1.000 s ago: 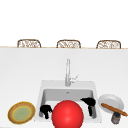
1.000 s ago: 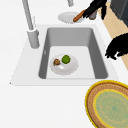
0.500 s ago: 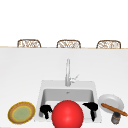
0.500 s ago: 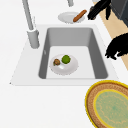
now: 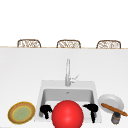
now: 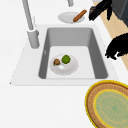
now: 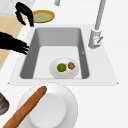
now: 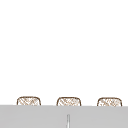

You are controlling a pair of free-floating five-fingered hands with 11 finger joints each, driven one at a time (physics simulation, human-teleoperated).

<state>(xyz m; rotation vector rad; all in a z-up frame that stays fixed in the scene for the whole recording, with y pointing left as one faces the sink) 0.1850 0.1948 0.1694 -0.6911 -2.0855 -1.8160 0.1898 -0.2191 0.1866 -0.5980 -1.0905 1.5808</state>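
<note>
Right hand: my right hand (image 5: 91, 109) hangs over the front right corner of the sink (image 5: 67, 85), fingers drooping downward and loosely curled, closed on nothing. In the left side view it (image 6: 100, 10) sits at the far end of the basin, close to the white plate and the jar.
Left hand: my left hand (image 5: 45, 110) hovers over the sink's front left edge, fingers bent down and relaxed, empty. In the right side view it (image 7: 23, 13) is up by the yellow plate; in the left side view it (image 6: 117, 48) hangs past the basin's front rim.
Nearest thing: a long brown baguette (image 5: 114, 109) lies on the white plate (image 5: 111, 99) on the table (image 5: 25, 75) just right of the sink. It is apart from my right hand.
Long axis: the baguette lies flat and slanted across the plate. In the front view one end sits near the plate's left rim and the other juts past its right front rim. In the right side view it (image 7: 25, 107) runs from near the plate's far rim out over the lower left rim.
Jar: a small dark jar (image 5: 115, 118) stands just in front of the white plate, beside the baguette's outer end.
Basin: a white bowl (image 6: 64, 68) rests on the sink floor holding a green fruit (image 6: 66, 59) and a brown one (image 6: 57, 62) side by side.
Other: a red ball (image 5: 67, 114) sits between my hands in the front view; a yellow plate (image 5: 21, 113) lies on the table left of the sink; the faucet (image 5: 68, 72) stands behind the basin.
</note>
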